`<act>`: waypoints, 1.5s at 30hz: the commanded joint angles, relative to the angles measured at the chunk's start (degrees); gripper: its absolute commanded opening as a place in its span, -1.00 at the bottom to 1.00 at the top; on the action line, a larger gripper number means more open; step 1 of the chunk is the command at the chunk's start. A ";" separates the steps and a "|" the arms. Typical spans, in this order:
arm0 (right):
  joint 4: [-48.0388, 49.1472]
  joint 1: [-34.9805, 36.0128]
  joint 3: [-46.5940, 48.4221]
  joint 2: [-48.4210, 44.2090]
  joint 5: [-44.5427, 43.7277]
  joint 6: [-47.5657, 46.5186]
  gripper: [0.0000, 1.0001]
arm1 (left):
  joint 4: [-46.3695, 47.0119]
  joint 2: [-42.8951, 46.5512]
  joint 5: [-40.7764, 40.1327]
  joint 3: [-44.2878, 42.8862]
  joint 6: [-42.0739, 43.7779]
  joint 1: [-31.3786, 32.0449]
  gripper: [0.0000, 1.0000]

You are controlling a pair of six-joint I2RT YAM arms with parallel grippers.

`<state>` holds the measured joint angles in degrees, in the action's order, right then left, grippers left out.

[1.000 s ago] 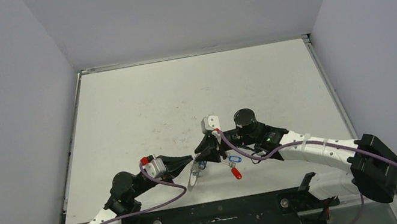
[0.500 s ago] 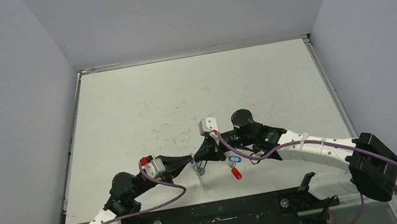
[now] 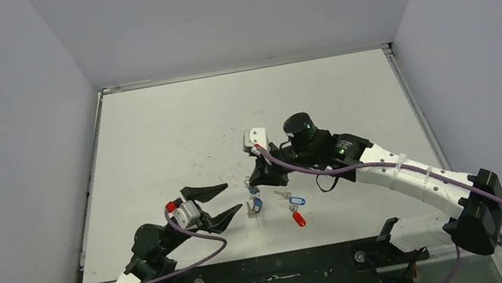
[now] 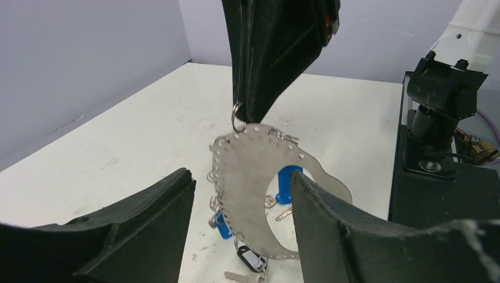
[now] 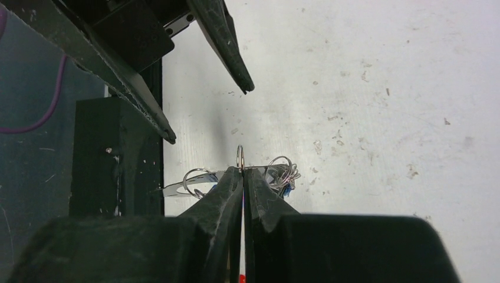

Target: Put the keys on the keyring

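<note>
In mid-frame the keyring (image 4: 244, 194) hangs pinched between the right gripper's (image 3: 254, 184) pressed-together fingers. The left gripper (image 3: 234, 196), earlier closed against it, now gapes lower left.

The keyring (image 4: 242, 188) hangs between left hand (image 3: 233, 197) and keys (image 3: 296, 201) on the table (image 3: 178, 138).

The table (image 3: 176, 123) is viewed from high above and behind the arm bases, while one wrist view is taken level from close behind the left gripper (image 4: 243, 177) and the other steeply downward along the right gripper (image 5: 243, 174), the keyring (image 4: 244, 206) being shared by all three.
</note>
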<state>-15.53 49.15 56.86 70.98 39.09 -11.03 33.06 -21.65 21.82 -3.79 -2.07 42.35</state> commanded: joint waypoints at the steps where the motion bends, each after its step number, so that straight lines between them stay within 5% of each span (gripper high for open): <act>1: -12.34 -0.56 8.37 0.80 -3.53 -2.60 -1.00 | -5.72 2.48 -3.33 -3.81 1.11 0.11 0.17; 14: -31.81 1.26 17.33 7.01 -5.07 -9.46 -1.00 | -21.22 -5.58 0.20 -14.75 8.23 0.15 0.03; 27: -35.34 6.69 23.41 13.70 -6.62 -6.47 -1.00 | -9.01 -17.87 18.06 -15.98 7.22 0.25 -0.25; 45: -35.19 7.94 25.58 15.58 -6.19 -6.12 -1.00 | -5.37 -20.97 20.65 -14.80 5.64 0.24 -0.62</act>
<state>-51.77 56.45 79.68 85.54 32.77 -17.54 24.27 -41.85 40.99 -17.26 3.77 42.35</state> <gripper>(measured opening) 0.028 0.205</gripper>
